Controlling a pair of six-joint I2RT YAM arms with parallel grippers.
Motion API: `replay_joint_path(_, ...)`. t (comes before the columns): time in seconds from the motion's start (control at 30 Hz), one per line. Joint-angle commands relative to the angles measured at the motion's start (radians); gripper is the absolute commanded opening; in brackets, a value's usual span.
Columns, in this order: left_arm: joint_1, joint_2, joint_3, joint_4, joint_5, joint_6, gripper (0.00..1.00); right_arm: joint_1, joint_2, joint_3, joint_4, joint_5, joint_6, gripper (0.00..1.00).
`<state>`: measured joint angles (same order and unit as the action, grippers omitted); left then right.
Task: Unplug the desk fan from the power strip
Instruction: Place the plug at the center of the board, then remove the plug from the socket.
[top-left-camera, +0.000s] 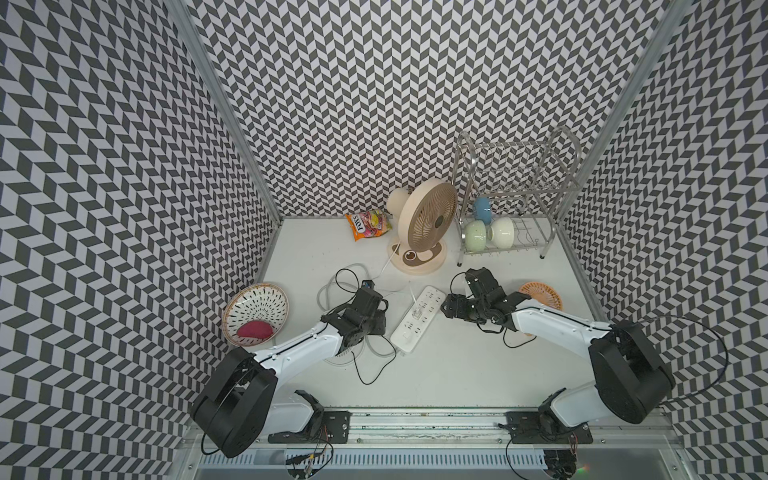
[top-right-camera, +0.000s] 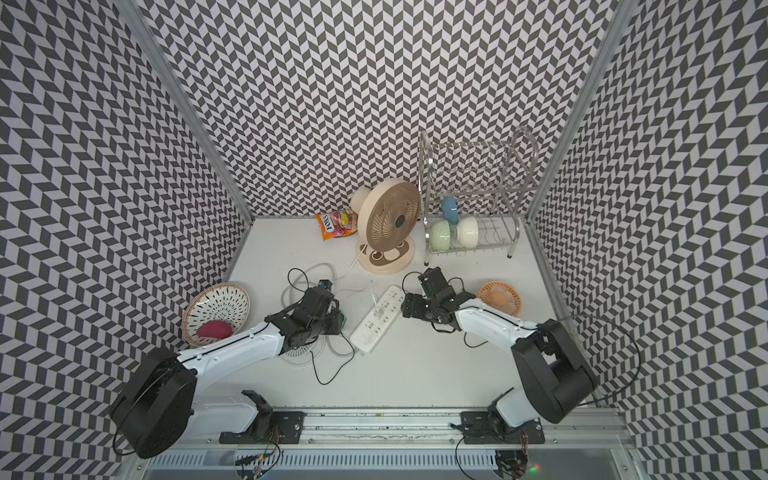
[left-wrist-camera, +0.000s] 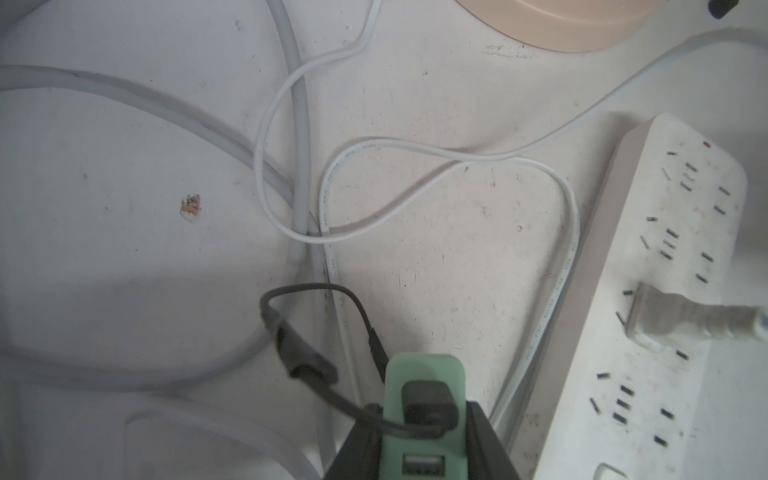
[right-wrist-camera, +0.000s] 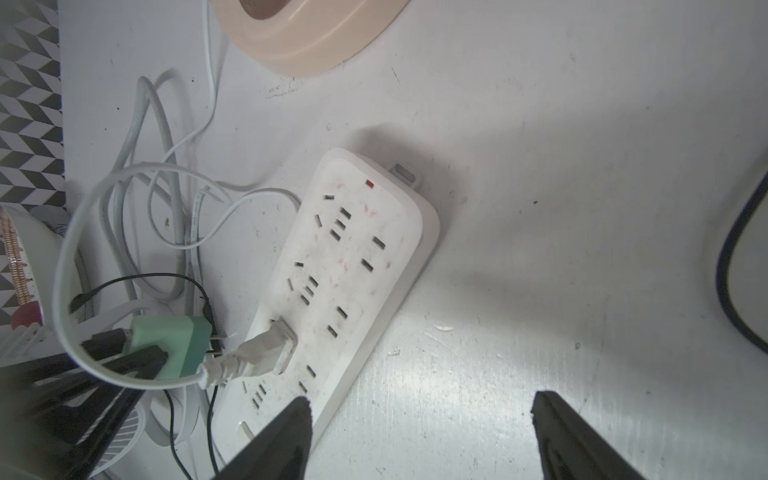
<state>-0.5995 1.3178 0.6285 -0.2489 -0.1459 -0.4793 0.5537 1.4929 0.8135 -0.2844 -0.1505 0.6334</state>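
**Top views**
- 1 table (top-left-camera: 457, 374), white, with patterned walls on 3 sides.
- 1 strip (top-left-camera: 415, 320), white, lying flat on a slant at the table's centre in both top views.
- 1 fan (top-left-camera: 424, 224), beige, upright, at 12 o'clock from the strip and well apart.
- 1 rack (top-left-camera: 515, 187) with 3 bowls, at 1 o'clock.
- 1 snack bag (top-left-camera: 368, 224), at 11 o'clock, beside the fan.
- 1 basket (top-left-camera: 255, 313), at 9 o'clock, by the wall.
- The left gripper (top-left-camera: 383, 309) is at 9 o'clock, just beside the strip.
- The right gripper (top-left-camera: 448, 308) is at 3 o'clock, just beside the strip.
- Neither gripper's jaws can be read here.

**Left wrist view**
- 1 adapter (left-wrist-camera: 422, 399), green, sits between the left jaws with a black finger against each side. A black lead is plugged into it.
- 1 plug (left-wrist-camera: 656, 320), white, is seated in the strip.
- A thin white cord (left-wrist-camera: 569, 232) loops over the table beside the strip.

**Right wrist view**
- The right jaws stand wide, with only bare table between them.
- 1 finger (right-wrist-camera: 282, 436) overlaps the strip's edge.
- The adapter is clear of the strip, and its 2 prongs (right-wrist-camera: 216, 345) are bare and pointing at it.
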Motion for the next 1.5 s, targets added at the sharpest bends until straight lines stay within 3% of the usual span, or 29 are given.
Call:
replay_joint_path(0.0, 0.006, 0.01, 0.021, -0.037, -0.044, 0.016, 0.62, -0.003, -0.022, -0.012, 0.026, 0.004, -0.002, 0.83)
replay_joint_path(0.13, -0.002, -0.059, 0.043, -0.029, -0.05, 0.015, 0.74, -0.003, -0.03, 0.006, 0.008, 0.025, -0.025, 0.83)
replay_joint_path(0.27, -0.034, -0.163, 0.074, 0.008, -0.037, 0.043, 0.78, 0.003, -0.036, 0.032, -0.013, 0.046, -0.061, 0.81)
replay_joint_path(0.4, -0.068, -0.214, 0.08, 0.096, 0.064, 0.092, 0.73, 0.017, -0.021, 0.059, -0.022, 0.043, -0.084, 0.78)
replay_joint_path(0.53, -0.104, -0.165, 0.107, 0.129, 0.135, 0.114, 0.67, 0.017, 0.015, 0.066, 0.005, -0.019, -0.059, 0.73)
replay_joint_path(0.83, -0.184, 0.041, 0.191, 0.145, 0.15, 0.149, 0.56, 0.019, 0.103, 0.042, 0.12, -0.195, 0.03, 0.65)
replay_joint_path(1.1, -0.196, 0.181, 0.262, 0.112, 0.117, 0.137, 0.47, 0.02, 0.148, 0.05, 0.133, -0.211, 0.04, 0.62)
replay_joint_path(1.47, -0.202, 0.242, 0.308, 0.084, 0.069, 0.135, 0.31, 0.028, 0.21, 0.085, 0.129, -0.219, 0.048, 0.58)
